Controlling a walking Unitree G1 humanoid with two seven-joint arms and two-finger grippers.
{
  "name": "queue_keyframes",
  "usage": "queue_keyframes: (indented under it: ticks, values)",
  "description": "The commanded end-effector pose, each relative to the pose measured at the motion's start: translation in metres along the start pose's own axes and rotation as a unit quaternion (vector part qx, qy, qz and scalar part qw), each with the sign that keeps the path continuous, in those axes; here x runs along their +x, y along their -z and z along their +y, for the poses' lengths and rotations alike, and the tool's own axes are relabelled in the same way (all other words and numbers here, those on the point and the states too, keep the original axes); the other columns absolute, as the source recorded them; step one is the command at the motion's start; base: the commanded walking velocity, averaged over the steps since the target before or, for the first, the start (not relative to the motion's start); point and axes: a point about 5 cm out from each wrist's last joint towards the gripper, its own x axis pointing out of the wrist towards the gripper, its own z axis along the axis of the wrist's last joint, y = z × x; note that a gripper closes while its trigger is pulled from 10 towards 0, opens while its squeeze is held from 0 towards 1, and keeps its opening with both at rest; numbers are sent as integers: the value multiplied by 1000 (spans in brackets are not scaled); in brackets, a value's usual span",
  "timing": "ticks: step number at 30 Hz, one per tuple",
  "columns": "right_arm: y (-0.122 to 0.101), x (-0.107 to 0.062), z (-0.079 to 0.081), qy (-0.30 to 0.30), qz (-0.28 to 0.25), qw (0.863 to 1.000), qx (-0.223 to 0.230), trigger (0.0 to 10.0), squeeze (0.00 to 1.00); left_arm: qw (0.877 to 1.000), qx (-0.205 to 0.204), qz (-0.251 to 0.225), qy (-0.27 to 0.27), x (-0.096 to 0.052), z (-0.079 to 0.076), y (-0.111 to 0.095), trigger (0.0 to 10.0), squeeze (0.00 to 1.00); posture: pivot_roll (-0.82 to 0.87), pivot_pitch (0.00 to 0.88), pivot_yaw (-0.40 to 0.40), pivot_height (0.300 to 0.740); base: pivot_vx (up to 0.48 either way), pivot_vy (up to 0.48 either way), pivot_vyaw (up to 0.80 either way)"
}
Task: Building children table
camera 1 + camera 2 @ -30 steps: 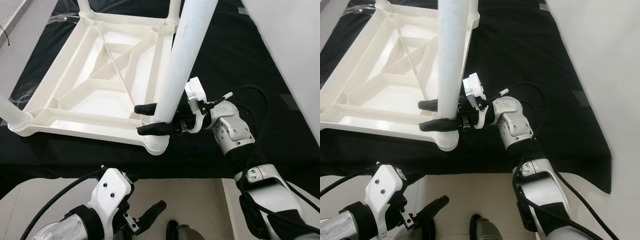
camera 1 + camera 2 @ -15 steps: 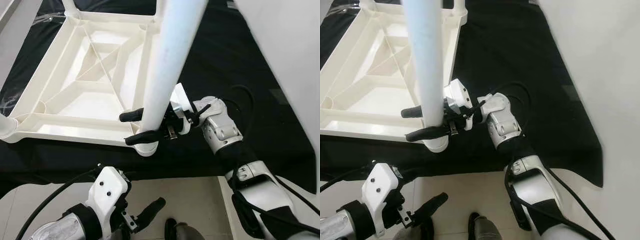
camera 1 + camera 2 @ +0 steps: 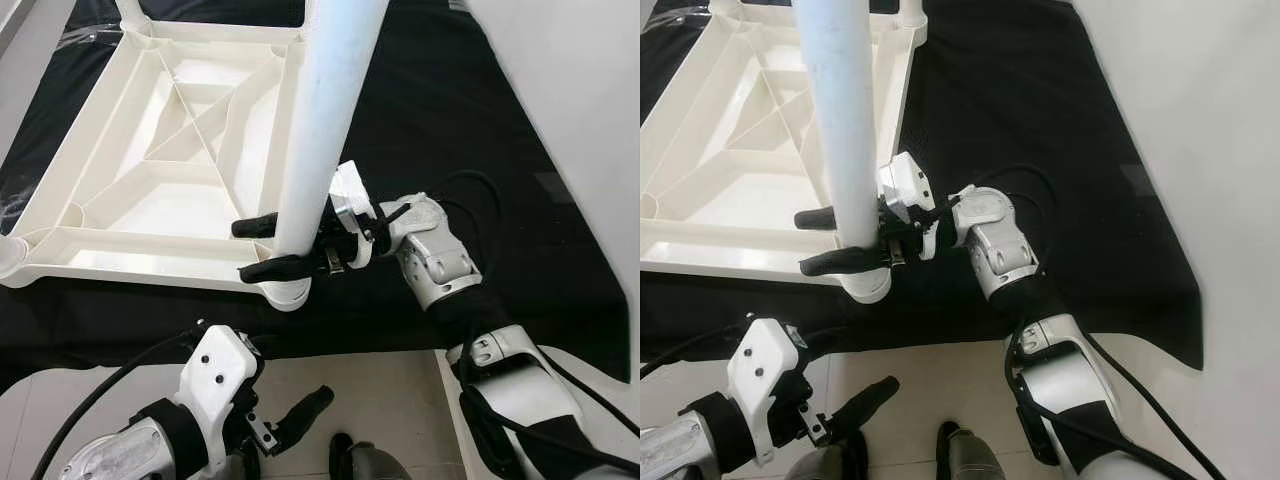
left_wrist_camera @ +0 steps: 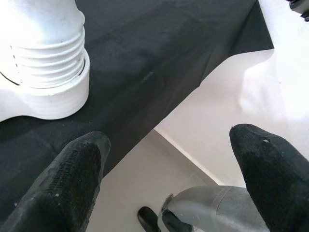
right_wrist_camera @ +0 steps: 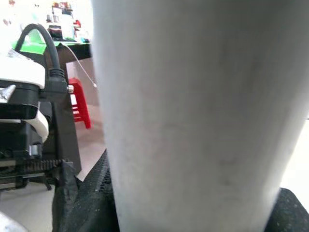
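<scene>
A white plastic table top (image 3: pixel 150 268) lies upside down on a black cloth (image 3: pixel 480 130). A thick white table leg (image 3: pixel 325 110) stands in its near right corner socket (image 4: pixel 43 92), ribbed base seated in it. My right gripper (image 3: pixel 242 250) is shut on this leg well above the socket, one black finger on each side; the leg (image 5: pixel 193 111) sits close between the fingers (image 5: pixel 87 203). My left gripper (image 4: pixel 169 183) hangs open and empty below the cloth's edge, over the floor, near that corner. Another leg (image 3: pixel 135 12) stands at the far left corner.
The cloth's front edge drops to a pale tiled floor (image 3: pixel 380 400). A white wall (image 3: pixel 590 100) runs along the right side. A person's grey trouser leg shows low by the floor. A red stool (image 5: pixel 79 104) stands in the room behind.
The whole picture has shifted with the camera. My right gripper keeps its hold on the leg in the corner socket. The left gripper still hangs open.
</scene>
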Motion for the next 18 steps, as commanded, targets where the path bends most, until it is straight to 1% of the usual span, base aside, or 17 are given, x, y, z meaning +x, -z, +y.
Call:
queue_keyframes:
  ticks: [1, 4, 6, 7, 8, 9, 10, 11, 12, 13, 14, 15, 17, 18]
  values:
    - [55, -3, 25, -20, 127, 989, 73, 10000, 0, 1000, -4, 10, 6, -1, -2, 4, 10000, 0, 63, 375, -71, 740, 0, 0, 0]
    - [55, -3, 27, -24, 133, 988, 71, 10000, 0, 1000, -5, 9, 6, -1, -2, 4, 10000, 0, 62, 374, -71, 740, 0, 0, 0]
    - [55, -3, 28, -26, 130, 988, 78, 10000, 0, 1000, -6, 9, 6, 0, -2, 4, 10000, 0, 62, 374, -71, 740, 0, 0, 0]
    - [54, -2, 29, -23, 122, 988, 90, 10000, 0, 1000, -8, 8, 7, 0, -2, 4, 10000, 0, 57, 372, -70, 740, 0, 0, 0]
    - [54, -2, 29, -23, 122, 988, 90, 10000, 0, 1000, -8, 8, 7, 0, -2, 4, 10000, 0, 57, 372, -70, 740, 0, 0, 0]
    - [54, -2, 26, -11, 109, 988, 113, 10000, 0, 1000, -11, 6, 10, 0, -2, 4, 10000, 0, 57, 372, -70, 740, 0, 0, 0]
    - [54, -3, 21, 14, 96, 986, 136, 10000, 0, 1000, -17, 3, 11, 1, -3, 4, 10000, 0, 50, 367, -74, 740, 0, 0, 0]
    - [54, -3, 21, 14, 96, 986, 136, 10000, 0, 1000, -17, 3, 11, 1, -3, 4, 10000, 0, 50, 367, -74, 740, 0, 0, 0]
    - [55, -4, 14, 44, 83, 983, 160, 10000, 0, 1000, -22, 1, 12, 1, -3, 4, 10000, 0, 50, 367, -74, 740, 0, 0, 0]
    - [55, -4, 14, 44, 83, 983, 160, 10000, 0, 1000, -22, 1, 12, 1, -3, 4, 10000, 0, 50, 367, -74, 740, 0, 0, 0]
    - [56, -4, 10, 62, 76, 980, 174, 10000, 0, 1000, -24, 0, 13, 1, -3, 4, 10000, 0, 50, 367, -74, 740, 0, 0, 0]
    - [56, -4, 10, 62, 76, 980, 174, 10000, 0, 1000, -24, 0, 13, 1, -3, 4, 10000, 0, 50, 367, -74, 740, 0, 0, 0]
    - [59, -6, 1, 113, 52, 967, 221, 10000, 0, 999, -31, -4, 12, 1, -4, 4, 10000, 0, 50, 360, -82, 740, 0, 0, 0]
    - [61, -6, -1, 127, 45, 961, 240, 10000, 0, 999, -32, -5, 11, 1, -4, 4, 10000, 0, 51, 360, -82, 740, 0, 0, 0]
